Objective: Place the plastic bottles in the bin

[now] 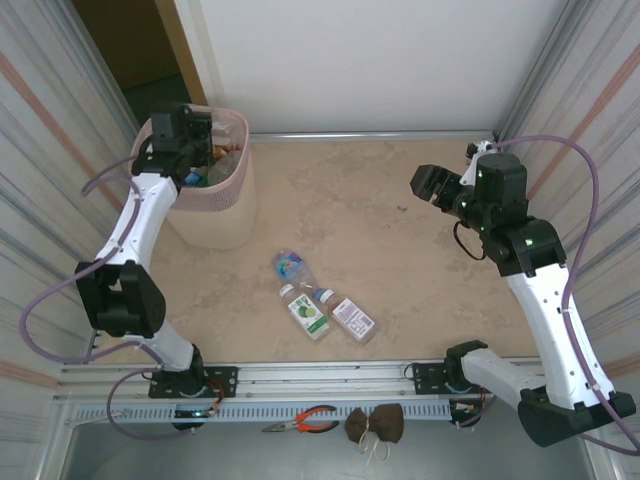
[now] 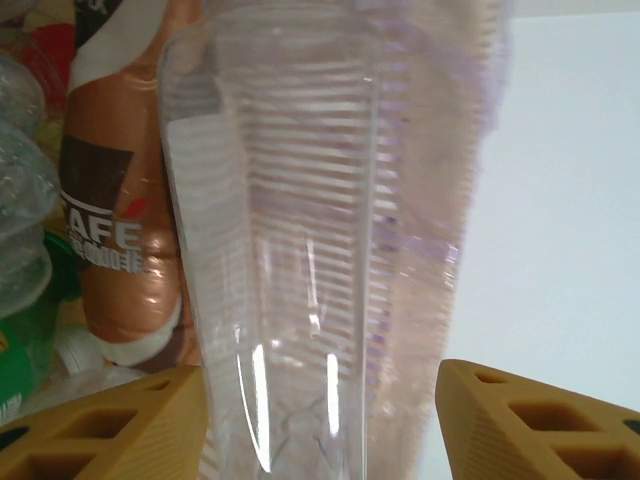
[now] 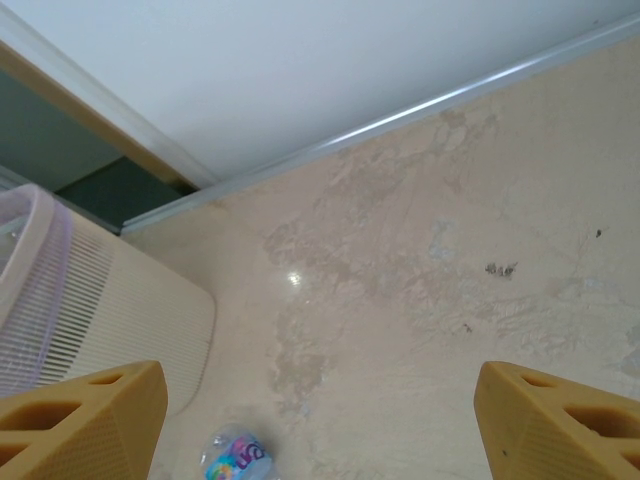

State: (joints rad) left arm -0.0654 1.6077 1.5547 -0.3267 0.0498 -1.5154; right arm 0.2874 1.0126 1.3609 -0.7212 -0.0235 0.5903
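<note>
Well along, I'd say: the left claw [image 2: 320, 400] hangs over the bin [image 1: 235, 205], jaws parted around a clear bottle [image 2: 280, 200], several bottles [image 2: 115, 200] already below it. Three bottles [image 1: 305, 310] lie on the worktop [image 1: 400, 290], well apart from the open, empty right claw [image 3: 320, 400].

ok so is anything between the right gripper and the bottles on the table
Nothing visible. The right gripper hangs open above bare table, and the three bottles lie in the open near the table's middle. The bin stands off to the left, out of that path.
</note>
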